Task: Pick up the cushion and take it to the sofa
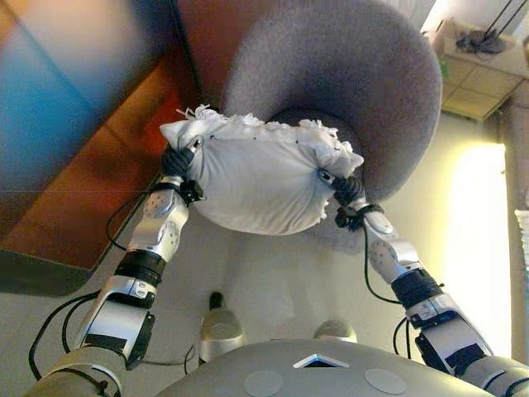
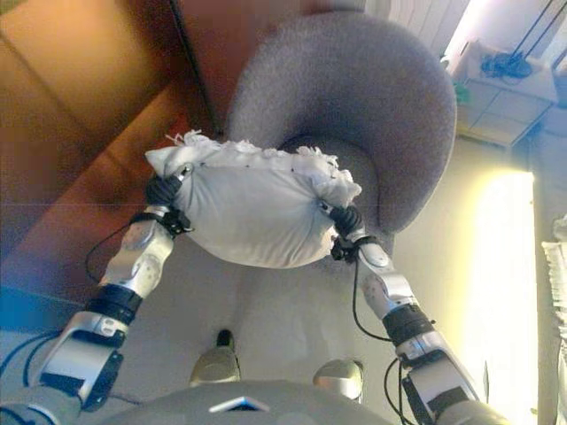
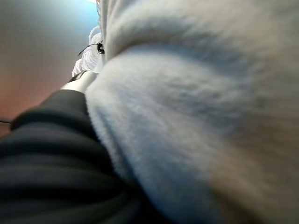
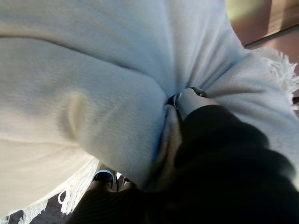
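A white cushion (image 1: 256, 178) with a fringed edge hangs between my two hands, just in front of a grey rounded armchair (image 1: 347, 66). My left hand (image 1: 176, 163) grips its left end and my right hand (image 1: 343, 188) grips its right end. Both hands' fingers are sunk into the fabric and mostly hidden. In the left wrist view the cushion (image 3: 187, 116) fills the picture beside my left hand (image 3: 51, 154). In the right wrist view the cloth (image 4: 84, 84) bunches around my right hand (image 4: 219, 154).
A reddish-brown wooden piece of furniture (image 1: 124, 124) stands along the left. A box with dark cables (image 1: 479, 41) sits at the far right behind the armchair. Pale floor (image 1: 281, 273) lies below the cushion.
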You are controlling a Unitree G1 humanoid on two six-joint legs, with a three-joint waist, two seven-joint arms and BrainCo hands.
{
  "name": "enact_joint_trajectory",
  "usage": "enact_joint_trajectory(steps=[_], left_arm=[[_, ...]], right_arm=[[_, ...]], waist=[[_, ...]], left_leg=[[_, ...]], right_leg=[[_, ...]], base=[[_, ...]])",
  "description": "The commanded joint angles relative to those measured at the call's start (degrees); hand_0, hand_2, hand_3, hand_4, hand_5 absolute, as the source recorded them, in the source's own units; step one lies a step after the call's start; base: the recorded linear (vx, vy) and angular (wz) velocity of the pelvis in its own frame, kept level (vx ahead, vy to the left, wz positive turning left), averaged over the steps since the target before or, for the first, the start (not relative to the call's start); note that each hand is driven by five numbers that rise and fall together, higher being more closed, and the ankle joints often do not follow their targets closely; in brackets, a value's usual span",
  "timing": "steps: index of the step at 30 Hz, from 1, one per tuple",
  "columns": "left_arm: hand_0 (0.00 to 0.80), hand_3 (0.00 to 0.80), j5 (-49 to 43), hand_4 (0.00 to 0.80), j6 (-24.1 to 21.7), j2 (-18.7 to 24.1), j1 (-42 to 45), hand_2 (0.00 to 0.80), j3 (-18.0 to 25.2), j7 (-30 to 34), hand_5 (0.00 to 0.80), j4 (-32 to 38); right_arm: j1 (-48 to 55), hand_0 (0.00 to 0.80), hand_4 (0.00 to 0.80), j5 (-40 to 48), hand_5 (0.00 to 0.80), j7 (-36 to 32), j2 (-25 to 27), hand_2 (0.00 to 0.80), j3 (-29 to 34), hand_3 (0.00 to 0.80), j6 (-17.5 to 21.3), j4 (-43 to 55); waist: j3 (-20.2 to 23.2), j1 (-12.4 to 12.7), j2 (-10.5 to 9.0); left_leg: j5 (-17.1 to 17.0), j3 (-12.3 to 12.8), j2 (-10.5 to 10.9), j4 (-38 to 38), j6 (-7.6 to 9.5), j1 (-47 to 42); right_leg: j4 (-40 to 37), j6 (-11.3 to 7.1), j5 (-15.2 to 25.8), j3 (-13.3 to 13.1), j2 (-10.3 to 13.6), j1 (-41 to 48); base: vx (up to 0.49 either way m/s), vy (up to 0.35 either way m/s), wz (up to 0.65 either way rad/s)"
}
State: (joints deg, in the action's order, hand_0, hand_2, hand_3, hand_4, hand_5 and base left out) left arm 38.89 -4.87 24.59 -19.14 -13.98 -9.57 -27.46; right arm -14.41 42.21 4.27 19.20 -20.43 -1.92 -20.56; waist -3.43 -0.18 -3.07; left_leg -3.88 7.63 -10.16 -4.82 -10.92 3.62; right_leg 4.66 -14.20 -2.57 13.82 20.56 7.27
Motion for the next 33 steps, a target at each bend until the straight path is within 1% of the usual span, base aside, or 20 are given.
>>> enact_joint_trajectory(steps=[1,2,4,7,8,11,12,13,14,16,19,20,21,23,24,27,29,30,32,33], left_arm=[[0.8,0.8,-4.2,0.8,-0.9,-4.8,-2.9,0.8,-2.2,4.6,0.8,4.5],[0.8,0.8,-4.6,0.8,-0.2,-5.0,-2.3,0.8,-2.5,4.9,0.8,5.7],[0.8,0.8,-5.5,0.8,1.6,-4.9,-2.0,0.8,-2.5,5.1,0.8,7.0],[0.8,0.8,-6.5,0.8,2.6,-4.3,-2.4,0.8,-3.0,5.6,0.8,6.9],[0.8,0.8,-6.4,0.8,2.8,-3.9,-3.2,0.8,-3.5,5.8,0.8,6.5],[0.8,0.8,-5.1,0.8,1.8,-3.6,-5.8,0.8,-5.0,6.2,0.8,5.0],[0.8,0.8,-4.4,0.8,1.6,-3.6,-6.4,0.8,-5.1,6.4,0.8,4.5],[0.8,0.8,-3.7,0.8,1.3,-3.9,-6.7,0.8,-5.2,6.4,0.8,4.0],[0.8,0.8,-3.3,0.8,1.5,-4.3,-7.1,0.8,-5.5,6.3,0.8,3.7],[0.8,0.8,-4.4,0.8,1.8,-5.1,-7.4,0.8,-5.6,6.2,0.8,3.2],[0.8,0.8,-6.7,0.8,1.7,-5.8,-7.7,0.8,-6.6,5.3,0.8,2.2],[0.8,0.8,-7.1,0.8,1.6,-6.0,-8.0,0.8,-7.0,5.2,0.8,2.0],[0.8,0.8,-7.7,0.8,1.6,-6.1,-8.4,0.8,-7.3,5.5,0.8,1.6],[0.8,0.8,-7.8,0.8,1.3,-6.2,-8.7,0.8,-7.6,5.7,0.8,1.1],[0.8,0.8,-7.6,0.8,1.2,-6.3,-8.6,0.8,-7.6,5.7,0.8,0.8],[0.8,0.8,-7.7,0.8,1.2,-6.4,-7.8,0.8,-7.2,5.9,0.8,0.8],[0.8,0.8,-8.5,0.8,1.5,-6.5,-6.3,0.8,-6.2,6.6,0.8,2.2],[0.8,0.8,-8.8,0.8,1.2,-6.9,-5.6,0.8,-5.9,6.8,0.8,2.6],[0.8,0.8,-8.8,0.8,1.2,-7.3,-4.7,0.8,-5.1,7.5,0.8,3.4],[0.8,0.8,-8.2,0.8,1.3,-7.0,-4.1,0.8,-4.8,7.7,0.8,3.8]], right_arm=[[-2.9,0.8,0.8,4.5,0.8,-2.6,-3.4,0.8,1.6,0.8,3.8,3.1],[-2.3,0.8,0.8,4.4,0.8,-2.7,-3.7,0.8,2.1,0.8,3.7,2.7],[-1.9,0.8,0.8,4.4,0.8,-2.9,-4.3,0.8,2.6,0.8,3.9,2.0],[-1.6,0.8,0.8,3.8,0.8,-3.2,-4.9,0.8,3.6,0.8,4.5,1.8],[-1.5,0.8,0.8,4.0,0.8,-2.8,-5.1,0.8,3.8,0.8,4.8,2.1],[-1.3,0.8,0.8,5.6,0.8,-2.5,-4.3,0.8,4.4,0.8,5.6,2.6],[-1.2,0.8,0.8,6.0,0.8,-2.6,-4.0,0.8,4.3,0.8,5.9,2.2],[-1.2,0.8,0.8,5.9,0.8,-2.4,-3.8,0.8,4.1,0.8,6.4,1.9],[-0.9,0.8,0.8,5.5,0.8,-2.0,-3.7,0.8,3.8,0.8,6.8,1.9],[-1.0,0.8,0.8,6.0,0.8,-2.5,-3.3,0.8,3.9,0.8,7.4,1.0],[-1.1,0.8,0.8,7.3,0.8,-4.2,-2.5,0.8,5.1,0.8,7.5,0.7],[-1.6,0.8,0.8,7.6,0.8,-4.8,-2.2,0.8,5.5,0.8,7.5,0.4],[-2.2,0.8,0.8,7.9,0.8,-5.1,-1.7,0.8,5.7,0.8,7.5,0.0],[-2.9,0.8,0.8,8.1,0.8,-5.3,-1.1,0.8,5.7,0.8,7.3,-0.3],[-3.1,0.8,0.8,7.9,0.8,-5.2,-0.9,0.8,6.0,0.8,6.5,0.0],[-2.4,0.8,0.8,7.1,0.8,-5.9,-0.5,0.8,6.5,0.8,5.7,0.9],[-1.4,0.8,0.8,6.3,0.8,-6.9,-0.7,0.8,7.0,0.8,5.6,1.7],[-1.0,0.8,0.8,6.1,0.8,-7.3,-0.7,0.8,7.0,0.8,5.9,2.1],[-0.9,0.8,0.8,5.7,0.8,-7.5,-0.6,0.8,7.1,0.8,5.6,2.9],[-0.7,0.8,0.8,5.5,0.8,-7.1,-0.8,0.8,6.7,0.8,5.5,3.4]], waist=[[3.5,1.5,2.52],[3.8,1.7,2.48],[4.0,1.7,2.26],[4.0,1.6,2.19],[4.0,1.5,2.35],[3.1,0.5,3.74],[2.8,0.2,4.18],[2.5,-0.5,4.31],[2.3,-1.2,4.27],[2.1,-2.1,3.8],[1.5,-4.2,2.44],[1.3,-4.9,1.79],[1.0,-5.9,0.86],[0.4,-7.0,0.56],[0.2,-7.8,0.52],[-0.3,-8.7,0.8],[-0.3,-8.7,0.37],[0.1,-8.7,0.0],[0.9,-9.0,0.04],[1.4,-9.3,0.28]], left_leg=[[2.8,2.7,2.4,2.3,5.74,-3.4],[3.2,3.3,3.1,2.6,6.08,-4.0],[4.1,3.8,4.4,2.8,6.91,-4.6],[5.1,3.7,6.4,2.7,8.54,-4.4],[5.5,3.4,7.3,2.5,9.43,-4.1],[6.6,1.9,8.6,1.6,11.23,-3.8],[6.8,1.4,9.0,1.7,11.6,-4.2],[7.0,0.9,9.3,1.6,11.74,-4.6],[7.3,0.2,10.0,1.7,11.98,-5.2],[7.6,-0.3,10.6,1.8,11.92,-6.2],[9.8,-0.8,11.5,0.3,11.51,-7.7],[11.1,-1.2,11.9,-0.5,11.41,-8.0],[13.1,-1.9,12.9,-1.0,11.55,-8.8],[15.1,-3.0,13.3,-1.7,11.99,-9.8],[16.0,-3.4,13.4,-1.6,12.15,-11.2],[17.6,-4.3,12.8,-1.7,12.52,-13.9],[18.8,-4.7,12.8,-2.4,12.96,-14.7],[19.6,-4.6,12.7,-3.4,12.76,-14.8],[20.4,-3.9,11.5,-4.2,12.1,-16.0],[20.2,-2.9,10.4,-4.9,11.65,-16.6]], right_leg=[[0.2,2.59,4.0,2.5,-1.6,-3.0],[0.0,2.35,5.2,2.8,-0.7,-2.9],[1.3,1.94,7.1,2.1,0.8,-3.3],[6.5,1.82,9.2,-0.1,2.3,-4.7],[11.3,2.0,10.0,-1.5,2.7,-6.1],[24.9,4.3,10.5,-5.6,1.8,-12.3],[28.2,4.9,10.4,-6.6,0.7,-13.7],[28.8,5.26,10.1,-8.1,-1.6,-14.9],[28.2,5.4,10.0,-8.8,-3.7,-16.0],[24.1,5.43,10.4,-9.1,-5.1,-16.5],[12.3,4.96,10.0,-11.1,-7.5,-16.4],[7.5,4.28,10.5,-12.1,-7.8,-17.0],[1.7,2.99,13.5,-14.2,-7.7,-18.8],[-1.0,1.95,16.3,-16.5,-8.0,-20.9],[-4.7,1.52,17.8,-17.2,-8.1,-22.8],[-5.7,1.55,18.9,-16.8,-8.8,-25.1],[-3.5,1.87,18.3,-17.5,-9.1,-24.1],[-3.4,2.26,18.7,-17.4,-8.8,-23.3],[-2.1,2.79,17.7,-17.2,-9.2,-22.0],[-0.7,3.17,16.3,-17.2,-9.8,-21.7]], base=[[0.04,0.139,0.04],[0.041,0.151,0.06],[0.039,0.184,0.05],[0.028,0.187,0.0],[0.002,0.254,-0.01],[0.016,0.277,0.12],[0.058,0.189,0.25],[0.097,0.117,0.27],[0.122,0.042,0.23],[0.169,-0.027,0.39],[0.242,-0.142,0.56],[0.323,-0.19,0.87],[0.317,-0.165,0.87],[0.371,-0.124,0.35],[0.421,-0.106,-0.25],[0.445,-0.123,-0.34],[0.44,-0.163,-0.15],[0.423,-0.173,0.14],[0.446,-0.171,0.44],[0.454,-0.16,0.51]])
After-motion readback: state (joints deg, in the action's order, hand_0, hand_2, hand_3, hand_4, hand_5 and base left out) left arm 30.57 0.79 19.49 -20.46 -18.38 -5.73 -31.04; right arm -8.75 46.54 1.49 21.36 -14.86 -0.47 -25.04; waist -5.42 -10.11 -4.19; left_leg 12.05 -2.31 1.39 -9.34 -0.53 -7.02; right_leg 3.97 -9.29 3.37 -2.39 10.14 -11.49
